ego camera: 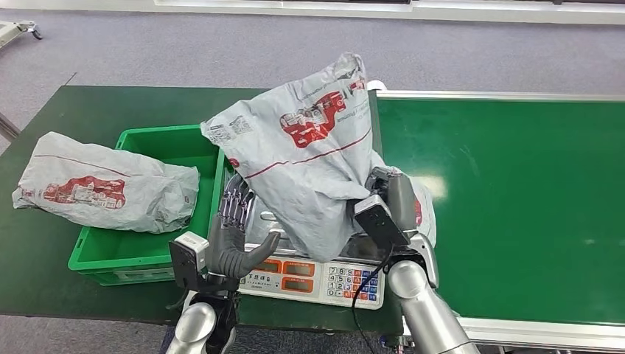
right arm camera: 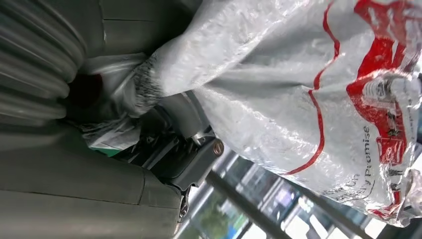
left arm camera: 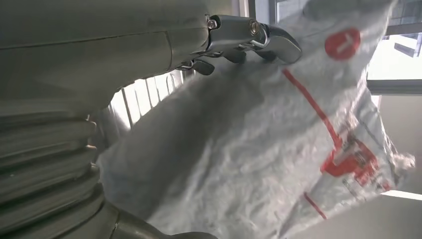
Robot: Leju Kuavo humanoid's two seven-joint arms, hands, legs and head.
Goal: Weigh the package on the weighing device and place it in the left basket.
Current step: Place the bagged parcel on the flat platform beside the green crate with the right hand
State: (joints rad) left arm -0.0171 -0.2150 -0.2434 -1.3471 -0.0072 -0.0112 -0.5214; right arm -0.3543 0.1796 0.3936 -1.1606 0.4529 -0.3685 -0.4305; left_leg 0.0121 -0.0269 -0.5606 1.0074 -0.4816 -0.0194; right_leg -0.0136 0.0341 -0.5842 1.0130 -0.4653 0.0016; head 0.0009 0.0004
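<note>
Grey package (ego camera: 309, 158) hides the right hand (ego camera: 390, 203) gripping it (left hand (ego camera: 232, 236) fingers spread) over the scale (ego camera: 313, 276).

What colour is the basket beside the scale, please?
The basket is bright green, clearest in the head view.

Both silver arms enter from below in the head view. The left hand (ego camera: 234, 234) is raised with its palm turned toward the right arm, dark fingers (ego camera: 234, 206) extended and apart, the thick thumb (ego camera: 263, 247) angled outward; it grips nothing. In the left wrist view, its metal fingertips (left arm camera: 268, 37) reach forward. The right hand (ego camera: 389, 198) is lifted above its forearm, fingers closed on a grey package (ego camera: 309, 155), gathering its lower corner.
</note>
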